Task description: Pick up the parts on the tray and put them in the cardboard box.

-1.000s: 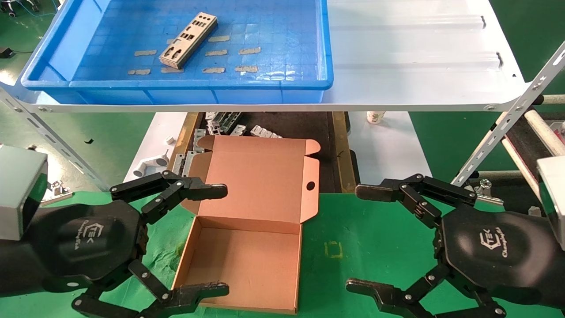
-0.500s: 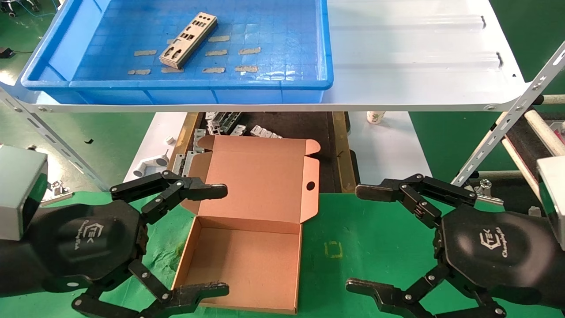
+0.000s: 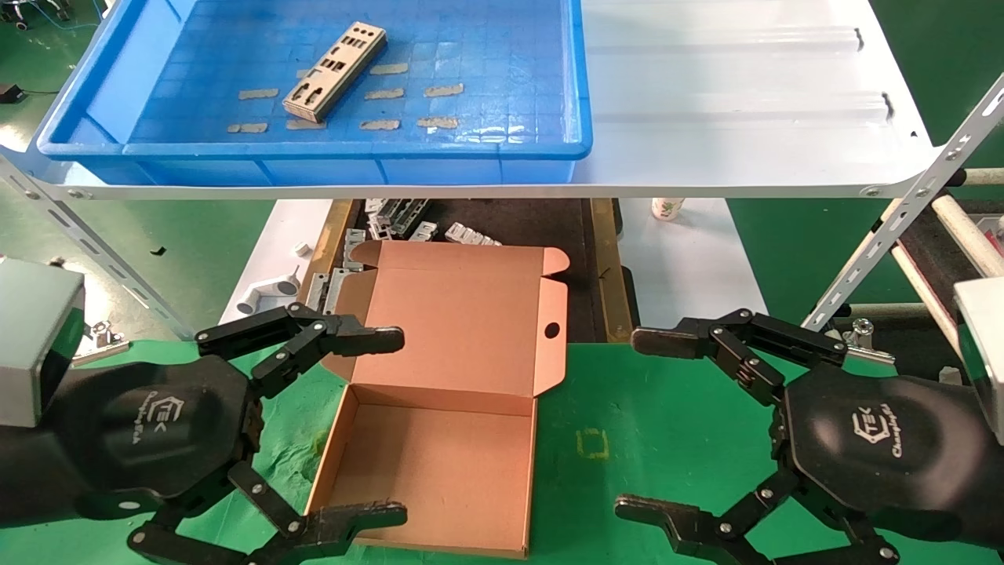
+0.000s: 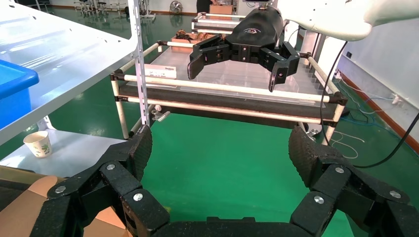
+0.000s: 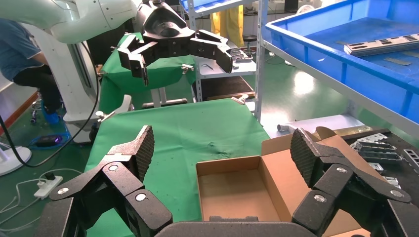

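Note:
A silver-grey punched metal part [image 3: 335, 71] lies at a slant on the floor of the blue tray [image 3: 314, 149], which stands on the white shelf at the back left. The part also shows in the right wrist view [image 5: 383, 45]. The brown cardboard box [image 3: 427, 471] lies open and empty on the green cloth, its lid [image 3: 471, 322] tilted back. It also shows in the right wrist view [image 5: 232, 190]. My left gripper [image 3: 396, 428] is open and empty at the box's left side. My right gripper [image 3: 639, 428] is open and empty to the right of the box.
The white shelf [image 3: 745, 94] overhangs the far half of the work area, with slanted white struts [image 3: 902, 220] at its sides. Chunky grey brackets [image 3: 408, 220] lie below it behind the box. A paper cup [image 3: 667, 208] stands to the back right. Tan tape patches [image 3: 439, 122] dot the tray floor.

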